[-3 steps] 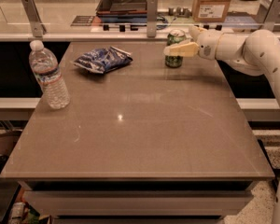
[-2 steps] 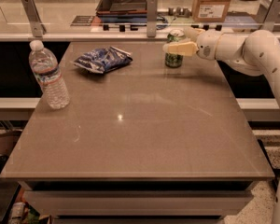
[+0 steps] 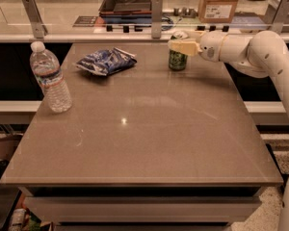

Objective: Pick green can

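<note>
Three things on table (image 3: 149, 148): green can (image 3: 177, 61) upright, upper right; gripper (image 3: 176, 44) level across its top for side grasp, closure cannot be told; water bottle (image 3: 51, 81), blue bag (image 3: 106, 61) well apart, left

White rounded arm (image 3: 266, 52), small dark dots; cream tool (image 3: 177, 40) at the table's (image 3: 135, 148) far edge.

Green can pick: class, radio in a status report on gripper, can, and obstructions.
Gripper at the top of green can, far right of table. Can upright on it. Blue bag, water bottle off to the left, not blocking.
</note>
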Robot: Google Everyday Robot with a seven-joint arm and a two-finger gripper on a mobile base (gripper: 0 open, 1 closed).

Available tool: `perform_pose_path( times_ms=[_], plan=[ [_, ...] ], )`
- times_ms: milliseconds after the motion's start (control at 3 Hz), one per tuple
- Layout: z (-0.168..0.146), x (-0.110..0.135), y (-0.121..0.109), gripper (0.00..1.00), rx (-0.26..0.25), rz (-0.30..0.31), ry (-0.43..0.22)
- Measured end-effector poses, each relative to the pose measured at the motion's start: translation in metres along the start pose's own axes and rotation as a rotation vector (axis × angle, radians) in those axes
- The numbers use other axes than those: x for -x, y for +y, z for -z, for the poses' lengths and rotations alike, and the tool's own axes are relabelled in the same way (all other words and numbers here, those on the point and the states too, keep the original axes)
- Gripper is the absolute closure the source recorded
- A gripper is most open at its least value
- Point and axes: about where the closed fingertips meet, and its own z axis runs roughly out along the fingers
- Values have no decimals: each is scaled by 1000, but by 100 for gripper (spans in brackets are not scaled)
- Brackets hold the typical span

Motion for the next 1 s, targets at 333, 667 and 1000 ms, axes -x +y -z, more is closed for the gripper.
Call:
perform_pose_path(
  times_ms=[333,667,1000],
  plan=[
    [-3,0,2,88,5,-1,0],
    [-6,0,4,100,10,-1,0],
    [-8,2,5,100,19,-1,-2]
  ],
)
